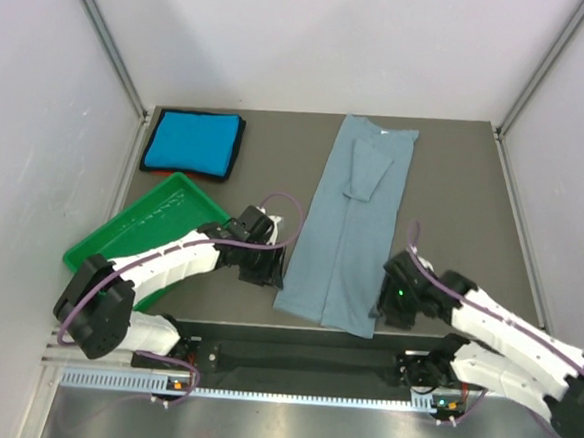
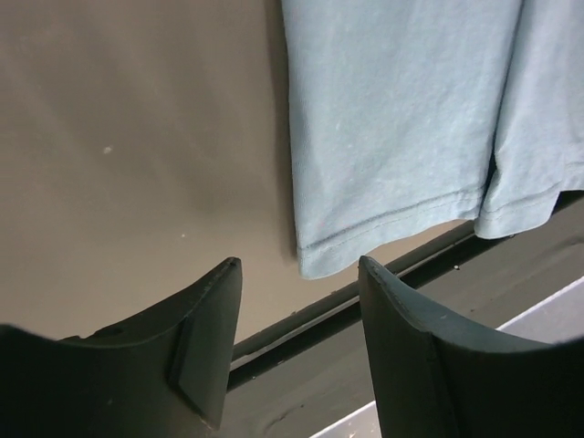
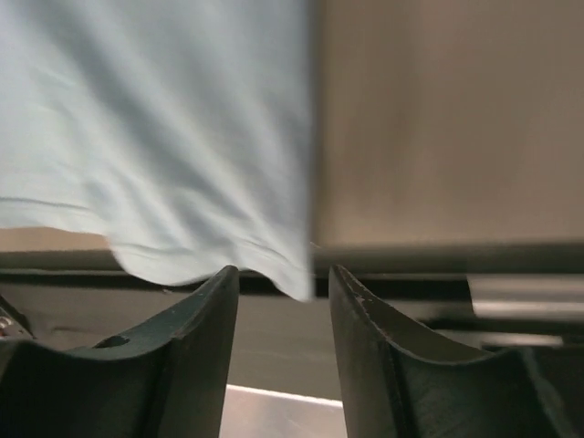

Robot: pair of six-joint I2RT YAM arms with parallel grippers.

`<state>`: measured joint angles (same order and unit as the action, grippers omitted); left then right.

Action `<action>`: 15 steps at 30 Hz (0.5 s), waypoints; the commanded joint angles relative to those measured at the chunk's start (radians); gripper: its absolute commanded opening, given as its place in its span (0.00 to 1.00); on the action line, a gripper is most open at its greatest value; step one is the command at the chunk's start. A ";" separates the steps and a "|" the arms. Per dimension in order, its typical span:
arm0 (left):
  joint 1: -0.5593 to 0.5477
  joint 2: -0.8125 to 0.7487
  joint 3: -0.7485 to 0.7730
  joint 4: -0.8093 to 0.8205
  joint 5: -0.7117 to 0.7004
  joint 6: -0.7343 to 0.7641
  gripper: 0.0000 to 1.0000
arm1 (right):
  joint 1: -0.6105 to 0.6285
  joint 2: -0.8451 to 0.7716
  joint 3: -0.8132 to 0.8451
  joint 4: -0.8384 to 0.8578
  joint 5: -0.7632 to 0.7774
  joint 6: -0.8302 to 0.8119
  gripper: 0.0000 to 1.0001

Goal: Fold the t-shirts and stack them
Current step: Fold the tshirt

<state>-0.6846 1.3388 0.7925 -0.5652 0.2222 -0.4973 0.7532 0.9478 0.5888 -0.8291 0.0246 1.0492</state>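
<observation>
Your left fingers [image 2: 205, 319] stand apart with nothing between them, just short of the near-left hem corner of the grey-blue t-shirt [image 1: 351, 233]. Your right fingers [image 3: 196, 319] are also apart, at its near-right corner. That shirt lies as a long narrow strip on the tabletop [image 1: 454, 190], and the turquoise t-shirt [image 1: 192, 142] sits folded at the far left. You look to be between folds: next, pinch both hem corners evenly and carry them toward the collar.
</observation>
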 commanded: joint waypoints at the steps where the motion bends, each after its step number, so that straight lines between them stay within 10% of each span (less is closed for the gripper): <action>1: -0.007 -0.024 -0.048 0.079 0.057 -0.047 0.58 | 0.044 -0.177 -0.079 -0.073 0.026 0.188 0.46; 15: -0.018 -0.029 -0.191 0.208 0.137 -0.138 0.41 | 0.129 -0.281 -0.250 0.071 0.004 0.298 0.51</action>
<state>-0.6998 1.3270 0.6071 -0.4236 0.3443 -0.6182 0.8581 0.6373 0.3332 -0.8307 0.0227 1.3170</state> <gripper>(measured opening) 0.433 0.517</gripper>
